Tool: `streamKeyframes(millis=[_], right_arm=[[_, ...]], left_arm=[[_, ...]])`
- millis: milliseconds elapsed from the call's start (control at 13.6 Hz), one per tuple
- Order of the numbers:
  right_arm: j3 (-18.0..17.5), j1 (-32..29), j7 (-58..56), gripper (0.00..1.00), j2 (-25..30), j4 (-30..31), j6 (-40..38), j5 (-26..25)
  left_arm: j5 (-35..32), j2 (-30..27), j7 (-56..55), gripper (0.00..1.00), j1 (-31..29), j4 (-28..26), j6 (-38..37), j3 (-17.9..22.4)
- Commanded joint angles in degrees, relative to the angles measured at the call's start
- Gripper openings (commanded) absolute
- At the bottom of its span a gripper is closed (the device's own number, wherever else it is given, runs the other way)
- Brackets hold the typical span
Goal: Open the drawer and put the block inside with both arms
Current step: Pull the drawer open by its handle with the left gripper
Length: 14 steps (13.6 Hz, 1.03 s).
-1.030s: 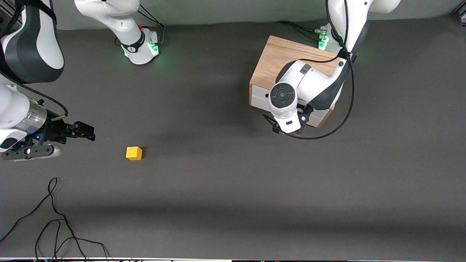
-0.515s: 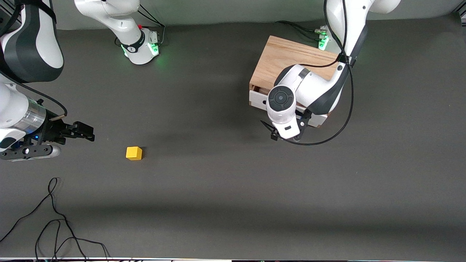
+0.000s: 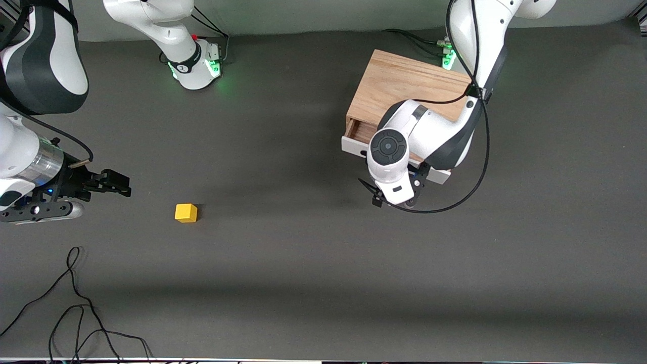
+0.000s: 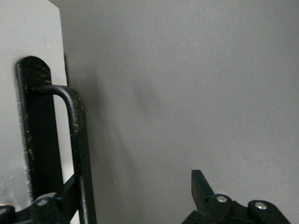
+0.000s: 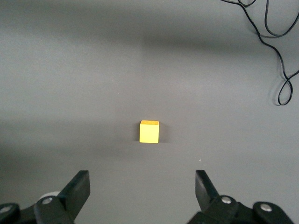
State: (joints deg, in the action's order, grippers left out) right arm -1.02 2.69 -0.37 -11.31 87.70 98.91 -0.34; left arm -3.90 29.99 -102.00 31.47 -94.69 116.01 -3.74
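Step in hand: opening the drawer (image 3: 355, 136); it stands part-way out of the oak box (image 3: 399, 83), a strip of light wood interior showing at the end toward the right arm's side of the table.
Left gripper (image 4: 135, 196): low in front of the drawer; one finger (image 4: 58, 203) is hooked inside the black wire handle (image 4: 77, 140) on the white front panel (image 4: 28, 37), the other finger out over the mat. The jaws stand apart, not clamped; the hook does the pulling, as I judge it.
Left arm (image 3: 429, 131): reaches from its base over the box and hides most of the drawer front in the front view.
Block (image 3: 186, 213): yellow cube, resting flat on the dark table (image 3: 303, 278), well apart from the drawer and toward the right arm's end, nearer to the front camera than the box.
Right gripper (image 5: 140, 191): wide open, empty, waiting above the mat; the block sits ahead of its fingertips and roughly centred between them, not touched.
Loose cable (image 3: 76, 303): lies on the table nearer to the front camera than the block, clear of it.
Next move, by my reckoning: draw the drawer farther out for room, then bring the right gripper down around the block and close.
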Motion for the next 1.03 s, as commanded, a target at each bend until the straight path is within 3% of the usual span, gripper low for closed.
streamKeyframes(millis=[0, 515, 957], right_arm=[[0.23, 0.21, -1.21, 1.0, 1.03, 0.55, 0.58, 0.07], [0.14, 0.3, -1.21, 1.0, 1.03, 0.55, 0.58, 0.07], [0.14, 0.3, -1.21, 1.0, 1.03, 0.55, 0.58, 0.07]], left_arm=[[-1.02, 2.62, -1.19, 1.0, 0.52, 5.21, 0.0, 0.66], [-1.02, 6.66, -1.28, 1.0, 0.52, 11.45, 0.01, 0.93], [-0.93, 7.28, -1.28, 1.0, 0.52, 12.69, 2.02, 1.01]])
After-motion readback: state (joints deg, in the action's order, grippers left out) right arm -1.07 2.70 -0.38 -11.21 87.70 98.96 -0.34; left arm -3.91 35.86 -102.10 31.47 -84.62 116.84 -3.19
